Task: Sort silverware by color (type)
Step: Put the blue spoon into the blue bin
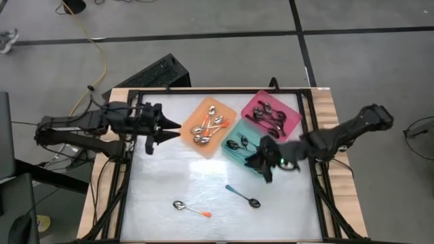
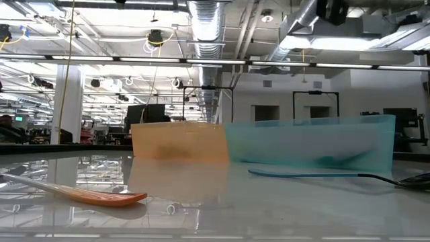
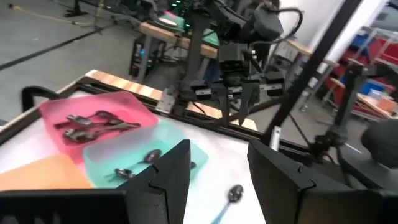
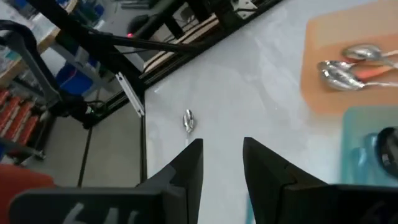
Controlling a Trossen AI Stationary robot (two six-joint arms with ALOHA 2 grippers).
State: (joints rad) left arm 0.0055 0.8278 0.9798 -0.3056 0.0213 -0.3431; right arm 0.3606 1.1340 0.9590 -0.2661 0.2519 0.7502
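Note:
Two spoons lie flat on the white table: an orange-handled one with a shiny bowl [image 1: 190, 207] [image 2: 87, 195] [image 4: 188, 121] and a teal-handled one with a dark bowl [image 1: 243, 196] [image 3: 233, 194] [image 2: 322, 173]. More orange-handled spoons [image 1: 207, 129] lie in the orange tray [image 1: 224, 112], dark ones [image 1: 271, 116] in the pink tray [image 1: 258, 98], and teal-handled ones [image 1: 237, 144] in the teal tray [image 1: 239, 127]. My left gripper [image 1: 178, 129] [image 3: 217, 174] hovers open, just left of the orange tray. My right gripper [image 1: 263, 169] [image 4: 222, 165] hovers open over the teal tray's near end, with nothing between its fingers.
A black frame [image 1: 132, 169] runs round the white surface, with wooden table edges [image 1: 336, 135] outside it. The three trays stand together at the far middle. Open surface lies on the near half around the two loose spoons.

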